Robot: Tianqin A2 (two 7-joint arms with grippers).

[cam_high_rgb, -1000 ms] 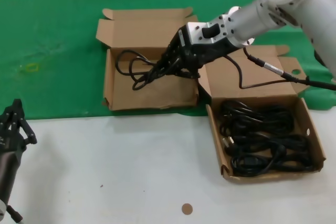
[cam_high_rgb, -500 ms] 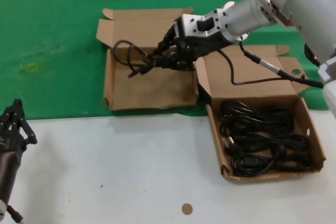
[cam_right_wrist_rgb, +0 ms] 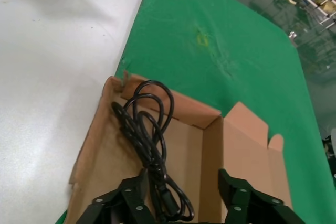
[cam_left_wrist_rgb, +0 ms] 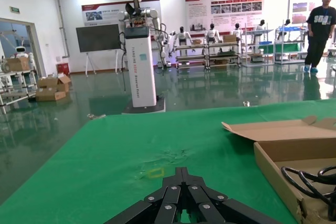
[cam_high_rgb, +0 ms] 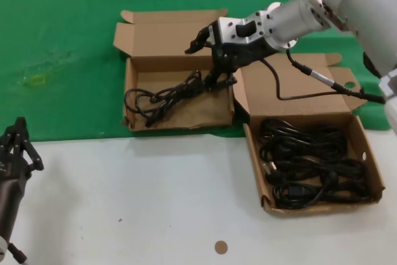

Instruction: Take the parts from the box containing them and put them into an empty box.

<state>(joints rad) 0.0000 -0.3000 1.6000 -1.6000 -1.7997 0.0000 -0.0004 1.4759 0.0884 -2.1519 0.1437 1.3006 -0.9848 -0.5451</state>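
One cord bundle is seen lying free on the floor of the receiving box, stretched with its long axis running from about 2 o'clock, just under the fingertips, to about 8 o'clock, where its loops reach the near-left corner by the ragged wall. The right gripper is held above the 3 o'clock side of that box, its fingers spread wide with nothing between them; in the right wrist view the cord is shown passing down between the two open fingers without being pinched. The remaining cords are heaped in the supply box, which sits at roughly 4 o'clock from the gripper and just beside the receiving box on the right. The next fetch is therefore judged to turn on a swing toward 4 o'clock, and the right arm is clearly the nearer one. The heap is tangled, so a single bundle may be hard to isolate. The left gripper is parked at the near-left edge of the table, well apart from both boxes; it is shut.
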